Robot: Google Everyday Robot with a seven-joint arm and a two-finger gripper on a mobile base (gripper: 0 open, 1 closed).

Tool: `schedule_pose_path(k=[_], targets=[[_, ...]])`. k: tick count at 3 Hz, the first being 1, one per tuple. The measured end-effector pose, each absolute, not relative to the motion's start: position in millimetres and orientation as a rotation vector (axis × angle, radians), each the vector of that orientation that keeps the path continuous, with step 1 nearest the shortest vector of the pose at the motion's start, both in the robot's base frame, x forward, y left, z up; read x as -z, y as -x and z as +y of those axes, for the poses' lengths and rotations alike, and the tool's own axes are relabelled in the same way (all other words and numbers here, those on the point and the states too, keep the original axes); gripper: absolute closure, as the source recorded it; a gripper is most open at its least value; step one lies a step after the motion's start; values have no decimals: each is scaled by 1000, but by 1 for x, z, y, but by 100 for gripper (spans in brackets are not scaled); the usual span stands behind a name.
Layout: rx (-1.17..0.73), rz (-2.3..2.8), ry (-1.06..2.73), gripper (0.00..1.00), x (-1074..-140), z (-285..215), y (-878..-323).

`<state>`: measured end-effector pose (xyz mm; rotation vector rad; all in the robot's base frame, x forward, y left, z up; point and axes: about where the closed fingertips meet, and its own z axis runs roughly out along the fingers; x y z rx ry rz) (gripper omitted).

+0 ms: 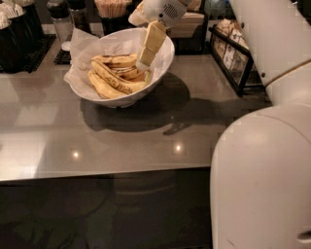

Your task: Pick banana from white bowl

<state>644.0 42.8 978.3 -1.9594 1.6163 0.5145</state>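
Observation:
The white bowl (163,65) stands on the grey counter at the back, lined with crumpled white paper and holding several yellow bananas. A long, curved banana mottled with brown (114,79) lies across the middle of the bowl, and others lie above and below it. My gripper (143,63) reaches down from the upper right over the bowl's right side. Its tip is over the bananas' right ends. Whether it touches them I cannot tell.
A black wire rack of packets (232,53) stands at the right. A cup of stir sticks (112,9), a shaker (60,22) and black containers (19,34) line the back. My white arm (262,170) fills the right foreground. The counter's front edge (107,174) runs across.

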Motion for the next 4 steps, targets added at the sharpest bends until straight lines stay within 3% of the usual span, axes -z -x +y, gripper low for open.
schedule_pose_path(k=[1,4], targets=[[-530,1592,2035,0,-968,67,-651],[-598,1625,1873,0,-944,74,-701]])
